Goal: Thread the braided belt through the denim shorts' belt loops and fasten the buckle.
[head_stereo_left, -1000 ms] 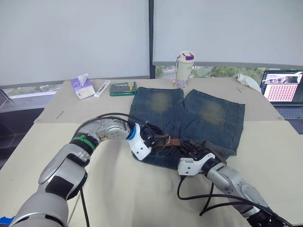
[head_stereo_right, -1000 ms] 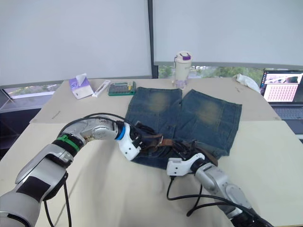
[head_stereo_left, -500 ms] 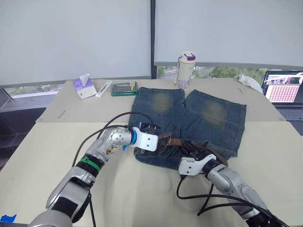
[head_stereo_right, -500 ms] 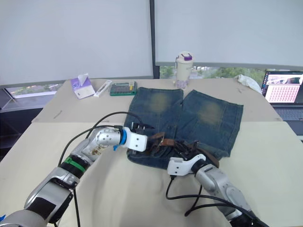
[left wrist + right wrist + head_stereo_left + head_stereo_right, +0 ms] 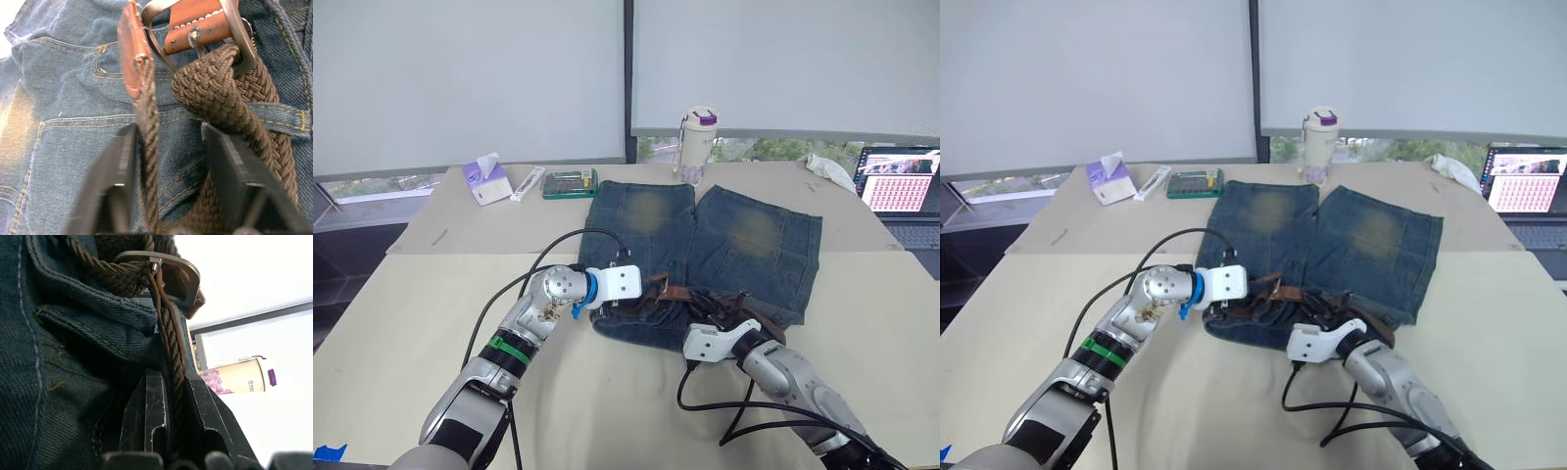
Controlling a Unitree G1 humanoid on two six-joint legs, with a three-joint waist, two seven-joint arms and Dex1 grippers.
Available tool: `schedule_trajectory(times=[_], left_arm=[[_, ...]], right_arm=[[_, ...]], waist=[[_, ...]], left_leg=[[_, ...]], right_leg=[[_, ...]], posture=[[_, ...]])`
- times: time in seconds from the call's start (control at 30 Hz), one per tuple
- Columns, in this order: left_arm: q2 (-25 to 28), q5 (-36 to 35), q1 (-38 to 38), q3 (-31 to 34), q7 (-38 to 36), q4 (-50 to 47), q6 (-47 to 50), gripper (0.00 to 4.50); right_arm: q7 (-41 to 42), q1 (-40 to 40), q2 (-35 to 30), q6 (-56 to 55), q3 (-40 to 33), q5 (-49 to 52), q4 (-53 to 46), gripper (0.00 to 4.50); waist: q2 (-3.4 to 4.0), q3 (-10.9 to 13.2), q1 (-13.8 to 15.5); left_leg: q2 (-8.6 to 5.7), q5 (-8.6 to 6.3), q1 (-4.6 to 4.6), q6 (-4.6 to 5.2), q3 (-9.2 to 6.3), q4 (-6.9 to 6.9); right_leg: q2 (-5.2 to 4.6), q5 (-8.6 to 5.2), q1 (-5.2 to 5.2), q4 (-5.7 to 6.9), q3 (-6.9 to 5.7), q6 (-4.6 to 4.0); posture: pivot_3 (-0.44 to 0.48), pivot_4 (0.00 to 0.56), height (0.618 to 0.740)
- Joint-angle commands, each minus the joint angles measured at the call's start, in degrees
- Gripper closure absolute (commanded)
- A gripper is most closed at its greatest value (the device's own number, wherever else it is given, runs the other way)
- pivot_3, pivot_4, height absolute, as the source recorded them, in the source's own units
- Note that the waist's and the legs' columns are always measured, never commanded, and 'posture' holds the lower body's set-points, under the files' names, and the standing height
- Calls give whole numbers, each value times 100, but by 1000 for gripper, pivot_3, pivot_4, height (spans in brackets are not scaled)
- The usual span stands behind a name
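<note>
The denim shorts (image 5: 744, 235) lie flat mid-table, waistband toward me. The braided belt (image 5: 677, 292) runs along that waistband, and in the left wrist view it passes under a belt loop (image 5: 277, 115). My left gripper (image 5: 641, 294) sits at the waistband's left part. Its black fingers (image 5: 117, 186) hug the belt (image 5: 146, 147) just short of the silver buckle (image 5: 236, 30) and the leather tip (image 5: 131, 54). My right gripper (image 5: 720, 313) is further right on the waistband, shut on a belt strand (image 5: 172, 347) below the buckle (image 5: 188, 271).
Along the far edge stand a white cup with a purple lid (image 5: 697, 144), a tissue pack (image 5: 484, 179), a green box (image 5: 569, 182) and a crumpled white cloth (image 5: 827, 168). A laptop (image 5: 901, 186) is open at far right. Black cables (image 5: 705, 406) trail from my right arm.
My left forearm has dropped and its wrist has turned, bringing the gripper level at the waistband. Its fingers have closed in from wide open onto the belt. The right gripper has stayed put.
</note>
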Motion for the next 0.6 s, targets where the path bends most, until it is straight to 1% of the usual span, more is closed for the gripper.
schedule_trajectory(times=[0.03, 0.1, 0.2, 0.27, 0.3, 0.37, 0.47, 0.6], left_arm=[[21, -128, 34, 59, 51, -191, -125, 3896], [87, -91, 43, 57, 161, -124, -521, 4495], [278, 230, -22, -51, 508, 46, -1326, 4500], [496, 674, -128, -190, 948, 231, -2035, 4500], [691, 1149, -236, -323, 1409, 312, -2514, 4500], [916, 1704, -379, -482, 1957, 423, -3072, 4500], [1173, 2346, -547, -740, 2349, 485, -3428, 4500], [1252, 2740, -635, -846, 2674, 461, -3562, 4500]], right_arm=[[-13, 7, 51, -15, -139, 100, -150, 4471], [-1, 18, 58, -13, -144, 104, -161, 4471], [8, 35, 60, -19, -151, 107, -171, 4471], [11, 42, 59, -19, -154, 106, -174, 4471], [9, 49, 60, -21, -152, 102, -170, 4471], [4, 57, 63, -25, -146, 93, -164, 4471], [-5, 61, 80, -29, -121, 71, -152, 4471], [14, 70, 77, -43, -103, 46, -168, 4471]], waist=[[0, 0, 0], [0, 0, 1], [0, 0, 1], [0, 0, 0], [0, 0, 2], [-1, 0, 11], [0, -1, 19], [0, -1, 17]], left_leg=[[0, 0, 0, 0, 0, 0], [1, 0, 0, 0, 0, 0], [3, 0, 0, -1, 0, -1], [3, 1, 2, -2, 0, -2], [3, 1, 2, -3, 0, -2], [2, 2, 2, -4, 1, -3], [-1, 2, 1, -4, 3, -3], [-4, 2, 1, -4, 5, -2]], right_leg=[[0, 0, 0, 0, 0, 0], [0, 0, 0, 0, 0, 0], [0, 1, -2, 0, 1, -1], [0, 1, -2, 0, 2, -2], [0, 1, -2, 0, 3, -2], [0, 1, -2, -2, 4, -2], [-3, 1, -2, -1, 5, -2], [-4, 1, 0, 0, 5, -2]], posture=[[0, 150, 740], [0, 150, 740], [0, 150, 740], [0, 150, 740], [0, 150, 740], [0, 150, 740], [0, 150, 740], [0, 150, 740]])
